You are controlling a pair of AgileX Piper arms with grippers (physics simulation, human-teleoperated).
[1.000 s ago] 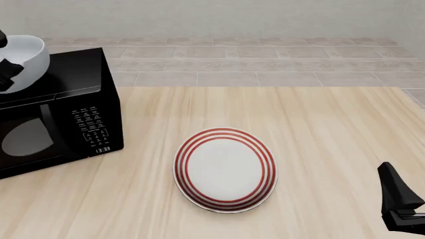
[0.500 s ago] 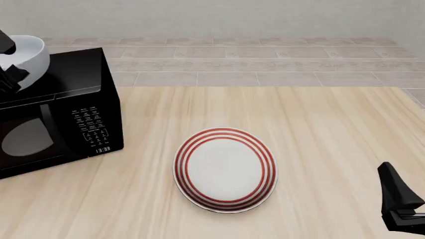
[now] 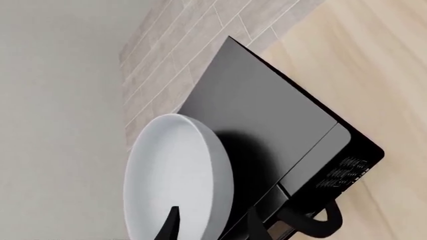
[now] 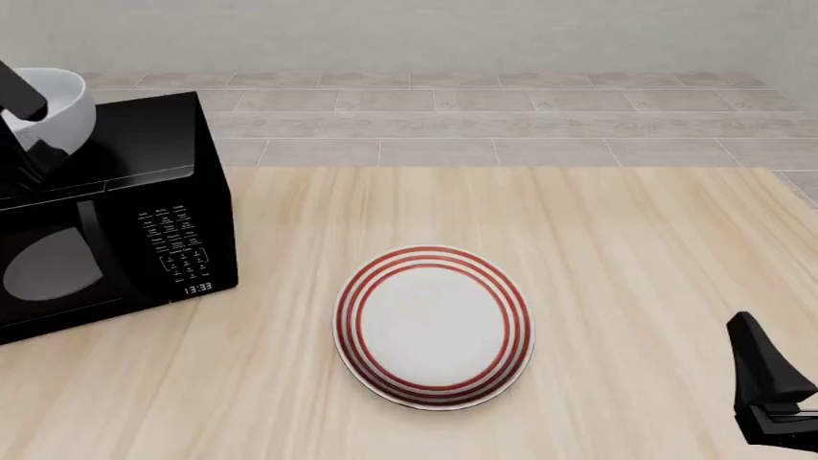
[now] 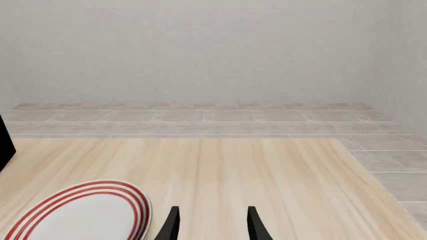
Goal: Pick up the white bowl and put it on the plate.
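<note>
White bowl [image 4: 57,110] sat up on top of the black microwave [image 4: 122,220] at the far left of the bench [image 4: 614,249], empty inside. Left tool [image 3: 210,227] had one finger inside the bowl and one outside, straddling the rim; whether it was actually clamped on the rim, cannot tell. In the front view the left tool [image 4: 29,120] showed as dark fingers across the bowl at the frame's left edge. Plate [image 4: 434,326] with red rings lay flat mid-bench, nothing on it, well apart from the bowl and to the right of the microwave. Right tool [image 5: 212,225] hung low near the plate's right side, fingers spread with a clear gap, holding nothing. Bench was light wood grain. Beyond it, beige tiled floor [image 4: 511,120] and a plain pale wall [image 5: 213,50].
</note>
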